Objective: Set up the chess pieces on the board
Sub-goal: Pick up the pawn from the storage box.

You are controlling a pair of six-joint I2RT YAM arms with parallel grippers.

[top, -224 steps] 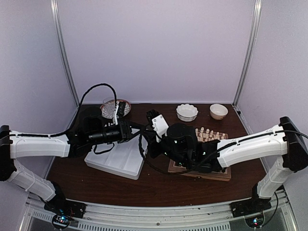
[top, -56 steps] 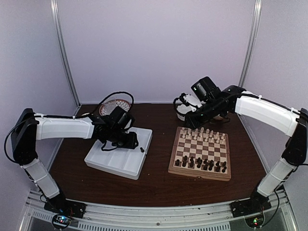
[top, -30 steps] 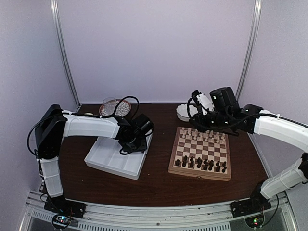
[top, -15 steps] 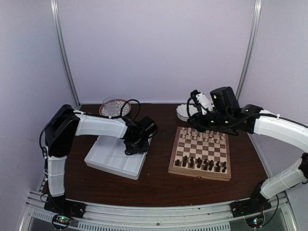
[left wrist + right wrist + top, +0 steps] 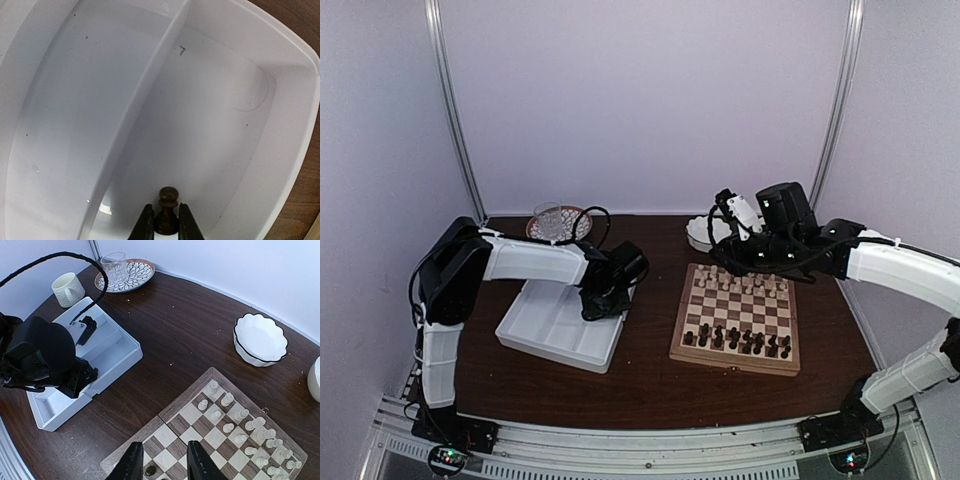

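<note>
The brown surface [image 5: 650,385] carries a white tray [image 5: 542,342] and, well apart, the board [image 5: 731,364]. The right gripper [image 5: 164,446] hangs open above the board. The left gripper [image 5: 164,219] pinches a dark pawn [image 5: 168,196] low inside the tray. Held so low, the pawn could tilt or slip free when lifted.

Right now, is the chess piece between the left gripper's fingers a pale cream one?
No, the pawn held in the left gripper is dark brown, and it stands inside the white tray.
</note>
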